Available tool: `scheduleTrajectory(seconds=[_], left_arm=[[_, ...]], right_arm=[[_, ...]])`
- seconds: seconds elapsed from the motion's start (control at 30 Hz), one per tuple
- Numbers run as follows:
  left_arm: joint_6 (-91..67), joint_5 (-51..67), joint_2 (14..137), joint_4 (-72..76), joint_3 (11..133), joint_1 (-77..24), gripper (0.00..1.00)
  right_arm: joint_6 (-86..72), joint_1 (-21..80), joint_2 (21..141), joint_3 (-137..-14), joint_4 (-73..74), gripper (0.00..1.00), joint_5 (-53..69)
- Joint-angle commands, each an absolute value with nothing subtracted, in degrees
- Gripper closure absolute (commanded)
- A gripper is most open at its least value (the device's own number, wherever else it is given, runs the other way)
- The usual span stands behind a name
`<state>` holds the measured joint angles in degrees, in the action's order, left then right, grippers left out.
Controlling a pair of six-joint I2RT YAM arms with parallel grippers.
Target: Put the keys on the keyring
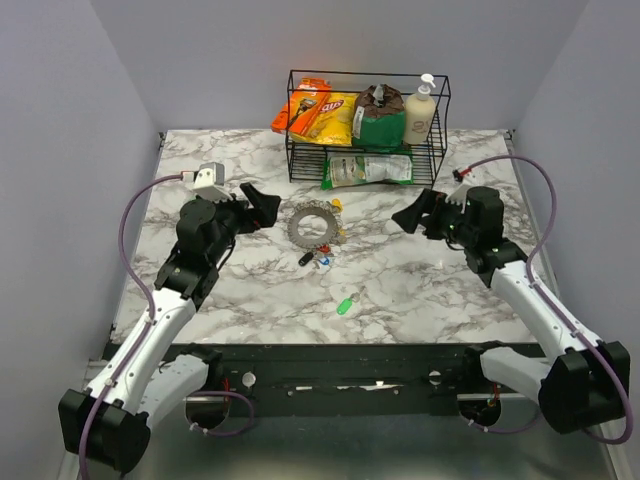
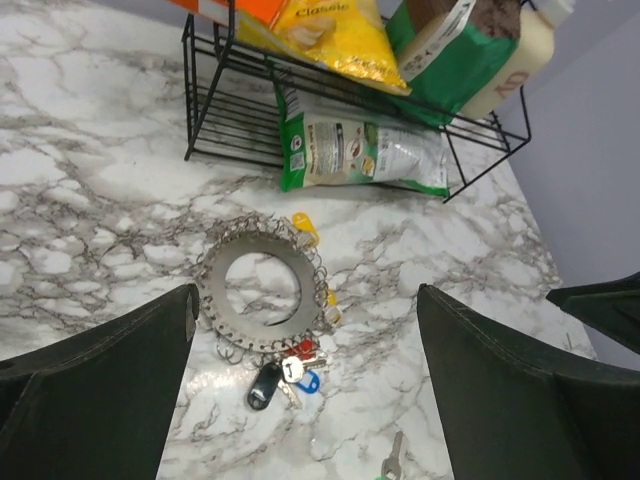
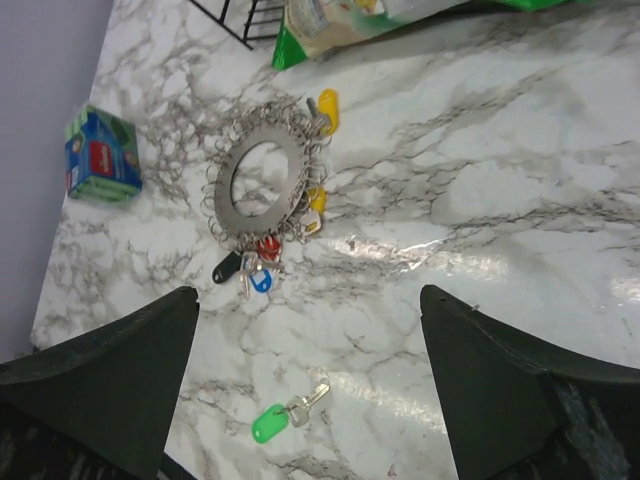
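Observation:
The keyring (image 1: 311,224), a flat grey toothed metal donut, lies mid-table; it also shows in the left wrist view (image 2: 262,292) and the right wrist view (image 3: 261,187). Red, blue and black keys (image 2: 285,372) cluster at its near edge, yellow keys (image 3: 326,110) at its far and right sides. A green key (image 1: 344,304) lies apart nearer the front, also in the right wrist view (image 3: 284,414). My left gripper (image 1: 264,208) is open and empty, left of the ring. My right gripper (image 1: 408,214) is open and empty, to the ring's right.
A black wire rack (image 1: 368,128) at the back holds chip bags, a green packet and a soap bottle. A green snack bag (image 1: 366,169) lies on its lower shelf. A small blue-green box (image 3: 98,154) sits at the table's left side.

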<state>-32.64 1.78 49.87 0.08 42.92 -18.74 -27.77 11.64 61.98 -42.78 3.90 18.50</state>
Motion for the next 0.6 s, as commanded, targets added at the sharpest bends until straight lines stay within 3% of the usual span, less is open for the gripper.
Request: scheduleTrajectory(seconds=[0.0, 0.2, 0.57], left_arm=[[-33.8, 0.8, 51.7, -4.3, 44.1, -18.5, 0.01], [-41.2, 2.6, 57.1, -11.5, 46.6, -15.8, 0.01], [-33.4, 6.2, 66.5, -12.1, 48.1, -14.5, 0.01]], right_arm=[[-26.3, 17.5, 65.2, -44.6, 5.8, 0.0, 17.0], [-23.8, 24.6, 73.8, -49.1, 5.7, 0.0, 15.6], [-20.4, 33.7, 84.5, -56.1, 7.9, 0.0, 10.7]])
